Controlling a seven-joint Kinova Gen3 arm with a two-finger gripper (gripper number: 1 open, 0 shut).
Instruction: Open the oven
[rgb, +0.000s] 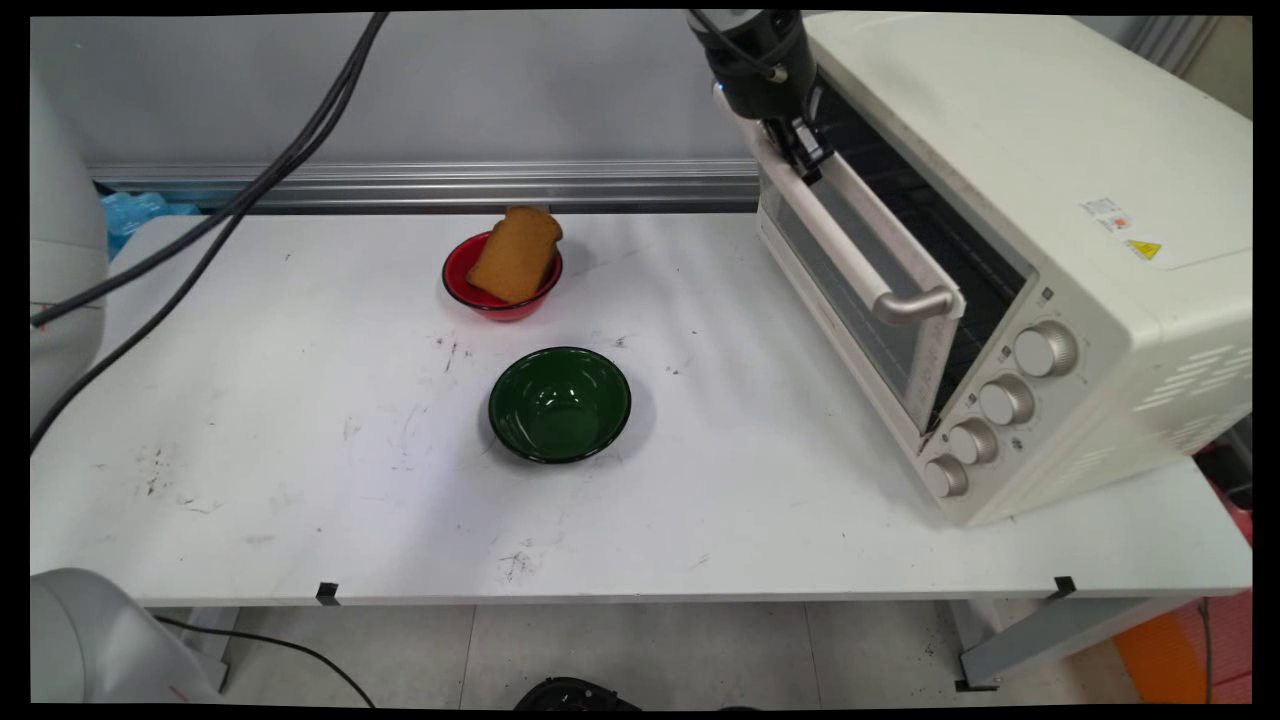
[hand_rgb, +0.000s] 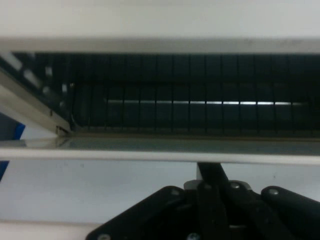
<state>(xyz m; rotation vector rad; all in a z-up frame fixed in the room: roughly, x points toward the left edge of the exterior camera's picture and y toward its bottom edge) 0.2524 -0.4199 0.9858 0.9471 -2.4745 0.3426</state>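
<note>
Over the left side of the white table (rgb: 300, 500), two black cables (rgb: 250, 190) hang down from the top and run off past the left edge.

Near the middle of the far edge sits a small round red bowl (rgb: 470, 290). A brown slice of toast (rgb: 515, 255) stands in it, leaning on the rim with its round top poking up past the bowl.

Just in front of the red bowl, near the middle of the table, sits a dark green round bowl (rgb: 559, 404) with a black rim. It has nothing in it. The two bowls are near each other but do not touch.

Up by the far edge, right of the bowls, the black gripper (rgb: 805, 155) comes down from the top. It is at the top edge of the oven door (rgb: 850, 300), close to the far end of the long silver handle (rgb: 850, 245). I cannot tell if the gripper is open or closed.

On the right side of the table stands a big cream toaster oven (rgb: 1050, 130). Its glass door is tipped open a little at the top. From the hand, the dark wire rack (hand_rgb: 190, 100) shows through the gap. Four round silver knobs (rgb: 1045, 350) run down the front, right of the door. Two small stickers (rgb: 1120, 220) are on the oven's top.
</note>
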